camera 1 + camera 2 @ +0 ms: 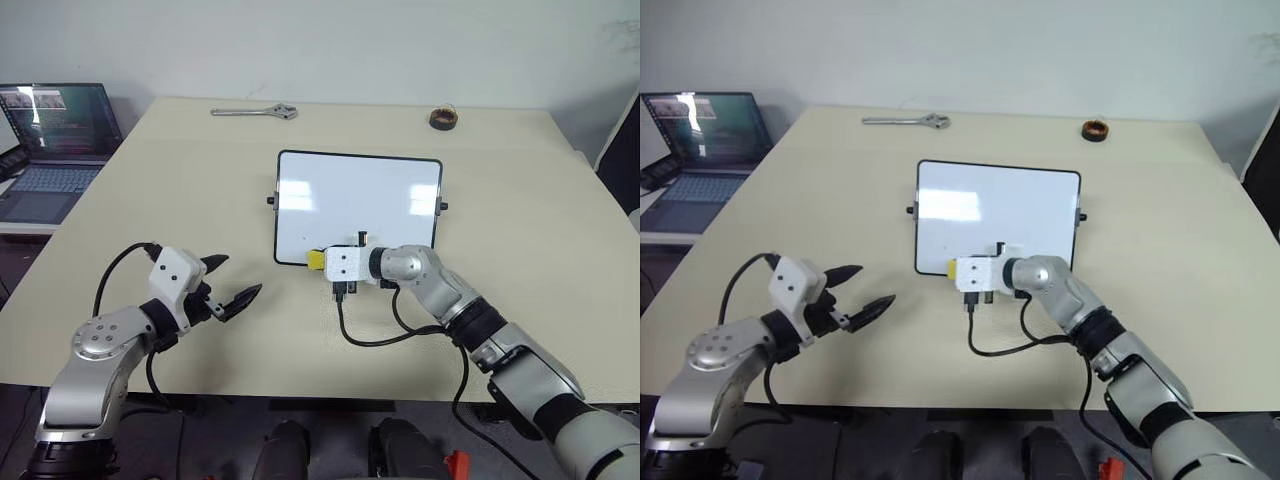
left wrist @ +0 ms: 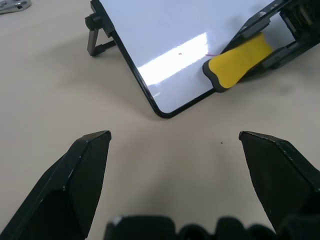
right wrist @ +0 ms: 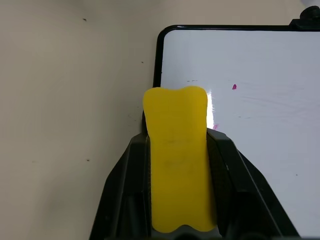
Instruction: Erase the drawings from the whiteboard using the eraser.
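Eraser (image 3: 176,165) clamped in right gripper (image 1: 322,262) at whiteboard's (image 1: 358,190) near-left corner, by faint red marks (image 3: 234,87); left gripper (image 1: 232,282) spread wide, empty.

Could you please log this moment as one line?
right claw: shut on eraser | at whiteboard near-left corner | left claw: open, idle

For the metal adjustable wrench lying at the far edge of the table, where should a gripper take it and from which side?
Grip the silver adjustable wrench across its straight handle, near mid-length, coming from above. It lies flat on the beige table, lengthwise along the far edge, and the handle looks narrower than the jaw head at its right end, so fingers can likely close across it.
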